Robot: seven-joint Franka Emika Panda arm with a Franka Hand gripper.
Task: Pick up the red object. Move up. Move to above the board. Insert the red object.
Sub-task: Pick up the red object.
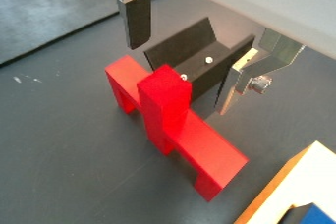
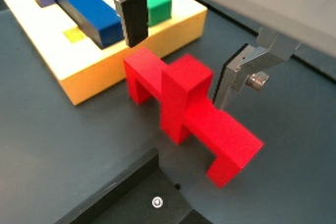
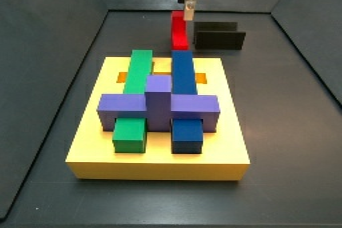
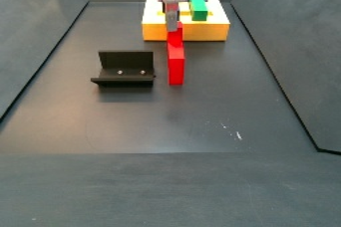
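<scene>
The red object [image 1: 168, 120] stands on the dark floor between the fixture [image 1: 197, 56] and the board [image 2: 116, 66], its prongs pointing down. It shows in both wrist views and in both side views [image 3: 179, 30] [image 4: 176, 57]. My gripper [image 1: 188, 49] is open and hangs above the red object's raised middle. One finger [image 2: 132, 22] is on the board's side and one finger [image 2: 237, 76] on the other side. Neither finger touches the piece. The gripper also shows in the side views [image 3: 190, 2] [image 4: 172, 14].
The board [image 3: 94, 142] carries green, blue and purple blocks, with orange recesses near its far end. The fixture [image 4: 124, 69] stands beside the red object, away from the board. Dark walls enclose the floor.
</scene>
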